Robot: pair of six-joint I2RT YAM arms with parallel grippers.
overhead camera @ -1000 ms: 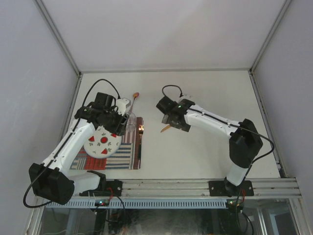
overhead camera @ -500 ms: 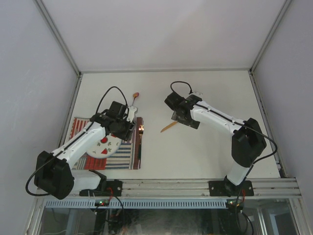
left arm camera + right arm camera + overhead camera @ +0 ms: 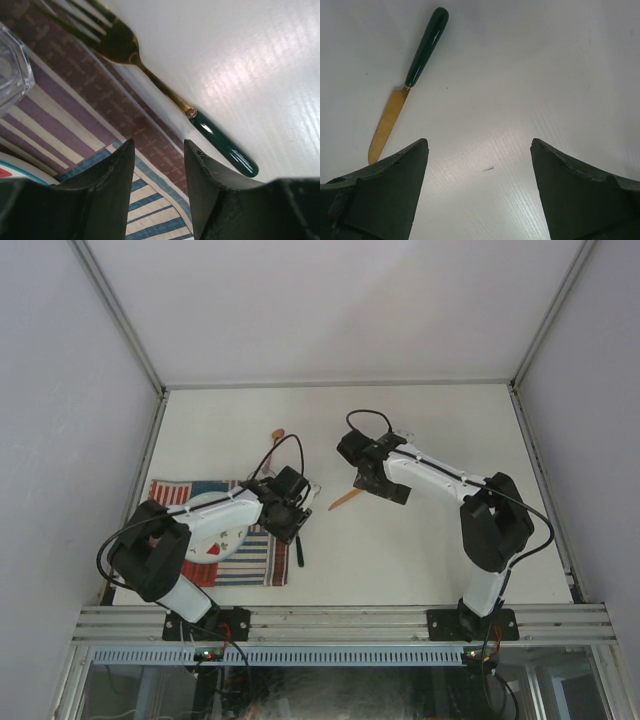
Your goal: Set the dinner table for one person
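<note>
On the left of the worktop [image 3: 420,560], which is carrying everything here, the left pincer [image 3: 159,150] is hanging over the edge of the striped placemat [image 3: 255,562], fingers apart and holding nothing, just above the fork [image 3: 165,90]. Further right, the knife [image 3: 405,85] is lying flat on the bare surface, and the right pincer [image 3: 479,150] is hovering over it, wide released and empty. The worktop is looking stiff, fixed and smooth, so I am guessing cutlery is sliding easily on it; the knife's thick green handle is seeming the best place to grip.
</note>
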